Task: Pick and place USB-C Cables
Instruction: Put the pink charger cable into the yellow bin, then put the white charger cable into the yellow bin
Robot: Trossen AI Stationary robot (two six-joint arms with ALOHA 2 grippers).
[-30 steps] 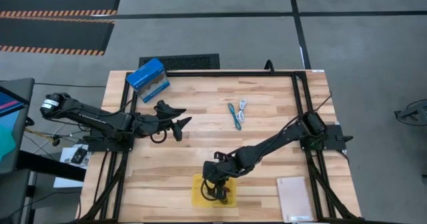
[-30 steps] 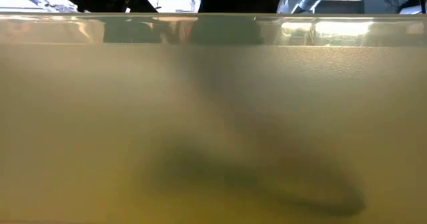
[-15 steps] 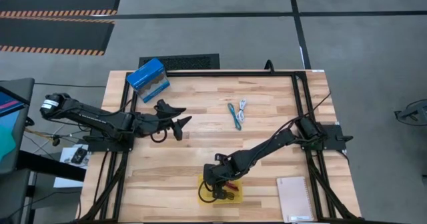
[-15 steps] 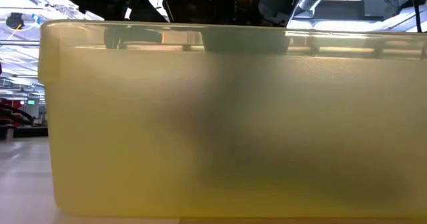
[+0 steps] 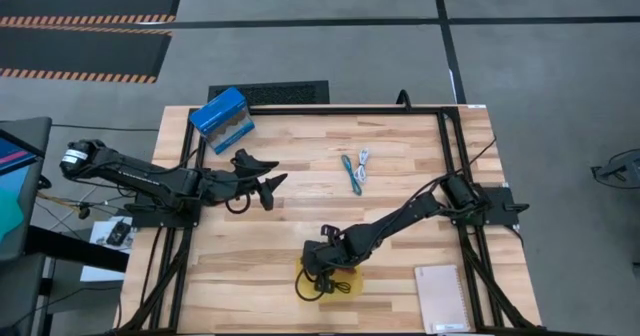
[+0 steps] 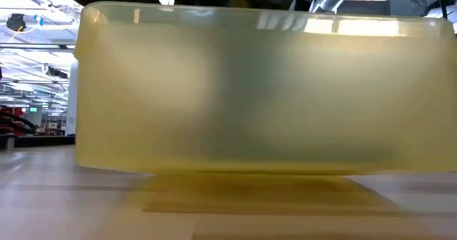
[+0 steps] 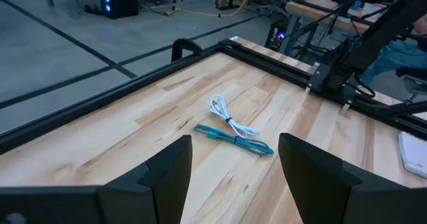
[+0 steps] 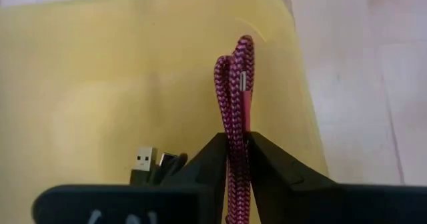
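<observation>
My right gripper is over the yellow tray near the table's near edge, opening around a dark red braided USB-C cable. A black cable with a USB plug lies in the tray. The teal-blue cable and the white cable lie side by side on the wood at mid-table; both also show in the left wrist view, the teal-blue cable and the white cable. My left gripper is open and empty at the left, pointing toward them. My right gripper is letting go of the folded red cable bundle between its two fingers. The fingers point down into the tray and lie along the bundle. The bundle's looped end sticks out past the fingertips over the tray's floor; whether it touches the floor I cannot tell.
A blue box stands at the far left corner and a white notepad lies at the near right. The yellow tray's wall fills most of the low view. Bare wood lies between the tray and the two cables.
The yellow tray has slid away from the table's near edge and shows smaller in the low view. My right gripper stays over it, opening around the red cable.
</observation>
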